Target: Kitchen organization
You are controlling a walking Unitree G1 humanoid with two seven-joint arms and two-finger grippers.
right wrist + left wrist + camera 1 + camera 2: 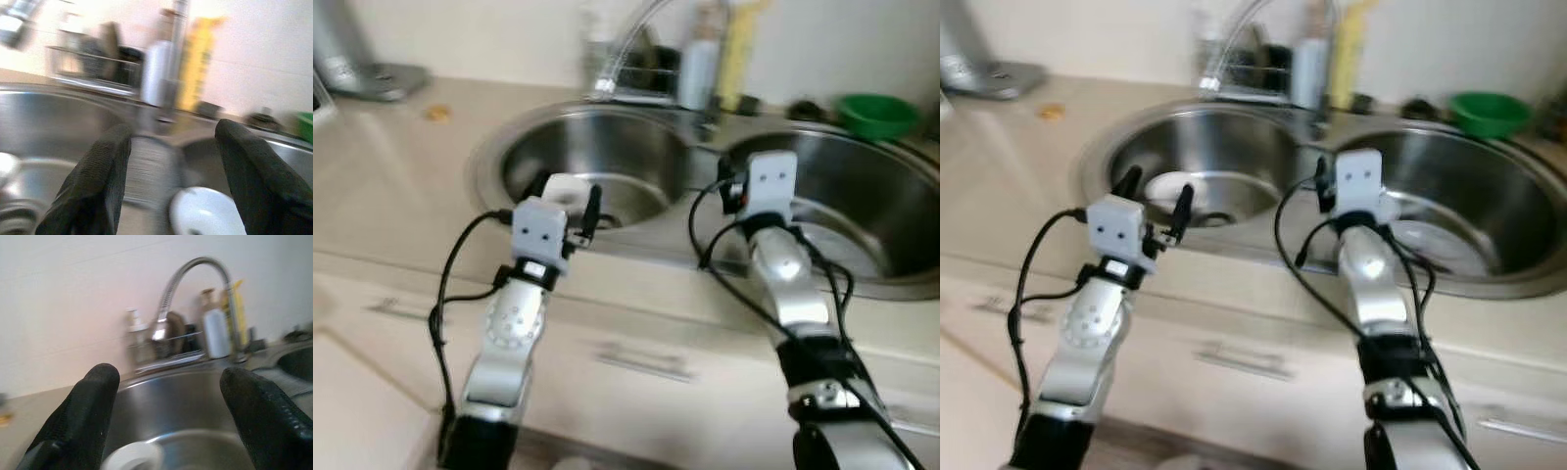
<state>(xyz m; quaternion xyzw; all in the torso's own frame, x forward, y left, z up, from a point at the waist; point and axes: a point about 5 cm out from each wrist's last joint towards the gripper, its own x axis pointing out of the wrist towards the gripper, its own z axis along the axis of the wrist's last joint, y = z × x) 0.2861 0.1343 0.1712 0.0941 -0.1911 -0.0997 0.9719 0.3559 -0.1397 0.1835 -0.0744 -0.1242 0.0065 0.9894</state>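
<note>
I stand at a beige tabletop with a double stainless sink set into it, two round basins side by side under a pale wall. My left gripper hangs over the near rim of the left basin, its two black fingers spread apart with nothing between them; past them, on the basin floor, sits a small white dish. My right gripper reaches over the near rim by the divider between the basins, fingers likewise apart and empty, and a white plate lies in the right basin just beyond them. A curved chrome faucet rises behind the divider. Along the back edge stand a small wire rack, a white bottle and a yellow bottle, close together. Farther right on the tabletop rests a green bowl. At the far left corner is a grey appliance base, and near it a small orange-brown scrap lies on the tabletop. Below the tabletop edge run pale cabinet fronts with metal handles. The views are somewhat blurred.
</note>
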